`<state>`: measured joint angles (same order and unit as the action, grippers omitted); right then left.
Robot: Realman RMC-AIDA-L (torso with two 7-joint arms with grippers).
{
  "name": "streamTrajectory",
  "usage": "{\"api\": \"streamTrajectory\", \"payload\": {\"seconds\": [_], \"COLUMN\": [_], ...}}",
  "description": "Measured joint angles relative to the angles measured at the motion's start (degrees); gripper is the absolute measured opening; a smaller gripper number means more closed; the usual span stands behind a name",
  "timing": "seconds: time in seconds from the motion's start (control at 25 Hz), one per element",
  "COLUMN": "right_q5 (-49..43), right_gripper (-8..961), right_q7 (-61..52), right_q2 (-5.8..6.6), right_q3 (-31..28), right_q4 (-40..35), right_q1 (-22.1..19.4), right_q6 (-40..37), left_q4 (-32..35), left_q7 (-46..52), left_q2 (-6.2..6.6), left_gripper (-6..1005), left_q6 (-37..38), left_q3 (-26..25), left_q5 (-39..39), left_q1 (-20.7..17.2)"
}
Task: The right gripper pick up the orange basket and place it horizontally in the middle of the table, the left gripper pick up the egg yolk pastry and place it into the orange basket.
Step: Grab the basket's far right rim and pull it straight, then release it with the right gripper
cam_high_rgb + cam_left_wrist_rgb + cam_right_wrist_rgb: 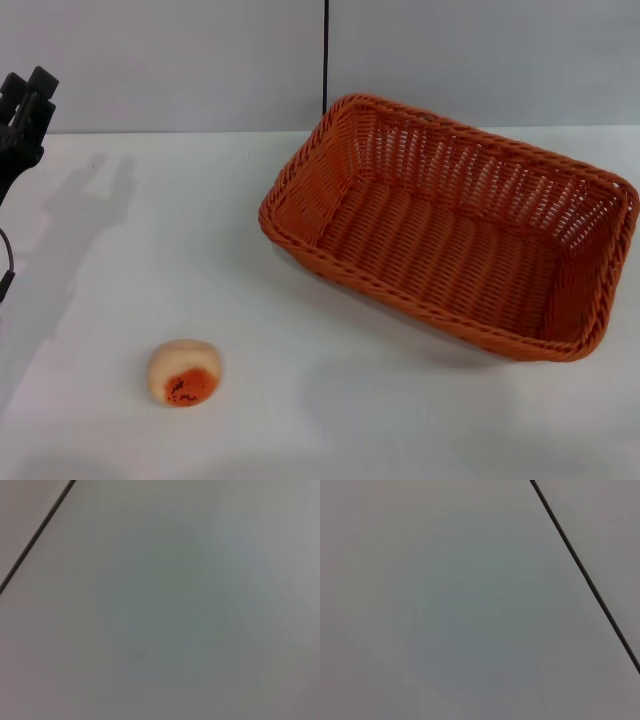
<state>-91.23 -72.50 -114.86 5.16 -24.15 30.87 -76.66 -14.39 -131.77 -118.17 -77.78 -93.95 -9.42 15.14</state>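
The orange basket [450, 225] sits empty on the right half of the white table [130, 260], turned at a slant, its near long rim running down toward the right. The egg yolk pastry [185, 373] lies alone at the front left, its orange-red speckled patch facing me. My left gripper [25, 105] is raised at the far left edge of the head view, well away from the pastry. The right gripper is out of view. Both wrist views hold only a plain grey surface crossed by a thin dark line.
A grey wall runs behind the table, with a thin dark vertical seam [326, 55] above the basket's far corner. A thin cable [6, 262] hangs below the left arm at the left edge. Bare tabletop lies between pastry and basket.
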Motion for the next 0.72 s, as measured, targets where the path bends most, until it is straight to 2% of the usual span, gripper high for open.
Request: {"api": "streamTrajectory", "payload": {"seconds": [0.36, 0.48, 0.52, 0.6, 0.64, 0.72], "right_q5": [0.1, -0.5, -0.6, -0.6, -0.6, -0.6], "right_gripper": [290, 290, 291, 293, 294, 296], "right_q7": [-0.4, -1.0, -3.2, -5.7, -5.7, -9.1], "right_q2": [-0.12, 0.37, 1.28, 2.3, 2.3, 3.65], "right_q3": [-0.1, 1.2, 3.3, 5.4, 5.4, 8.7], "right_q4": [-0.4, -0.6, -0.9, -1.2, -1.2, -2.8], "right_q1": [-2.2, -3.2, -4.2, -5.1, -5.1, -7.0], "right_q6": [-6.0, -8.3, -9.4, -10.5, -10.5, -13.2], "left_q4": [0.0, -0.1, -0.2, -0.3, -0.3, 0.1], "left_q7": [0.1, 0.2, 0.2, 0.3, 0.5, 0.9], "left_q2": [-0.07, -0.19, -0.24, -0.23, -0.2, -0.1], "left_gripper": [432, 433, 433, 433, 433, 433], "left_q6": [-2.0, -2.3, -2.7, -3.6, -4.1, -6.8], "left_q3": [0.7, 1.1, 1.9, 3.1, 3.6, 4.6], "left_q5": [-0.4, -0.5, -0.5, -0.5, -0.5, -0.5], "left_q1": [0.8, 0.8, 0.9, 0.9, 0.9, 0.8]}}
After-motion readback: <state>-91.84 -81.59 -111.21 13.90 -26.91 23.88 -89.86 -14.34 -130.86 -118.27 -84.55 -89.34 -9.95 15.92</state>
